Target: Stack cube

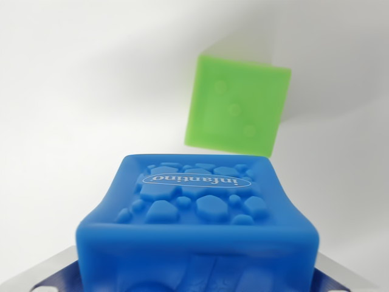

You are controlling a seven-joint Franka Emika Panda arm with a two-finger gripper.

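A blue cube (197,225) fills the lower half of the wrist view, very close to the camera, w/ a raised pebble relief and an oval brand mark on the face that is seen. At both lower corners grey metal parts of the gripper (197,283) are seen hard against the cube's sides, so the jaws are judged to be pinching the blue cube, though the contact pts themselves are cropped out. Beyond it, twd the wrist view's right, a green cube (238,109) is seen on the white surface (73,91), tilted relative to the frame, three raised dots on its near face; the two cubes are apart. Both are judged soft, light, moulded rubber or similar: edges rounded, walls likely to give under squeeze, grip prob. good, not slippery, nothing fragile. Hold is best kept on two opposite flat sides, mid-height, w/ modest force so the block is not deformed. Blue is presumably to be set squarely on green.
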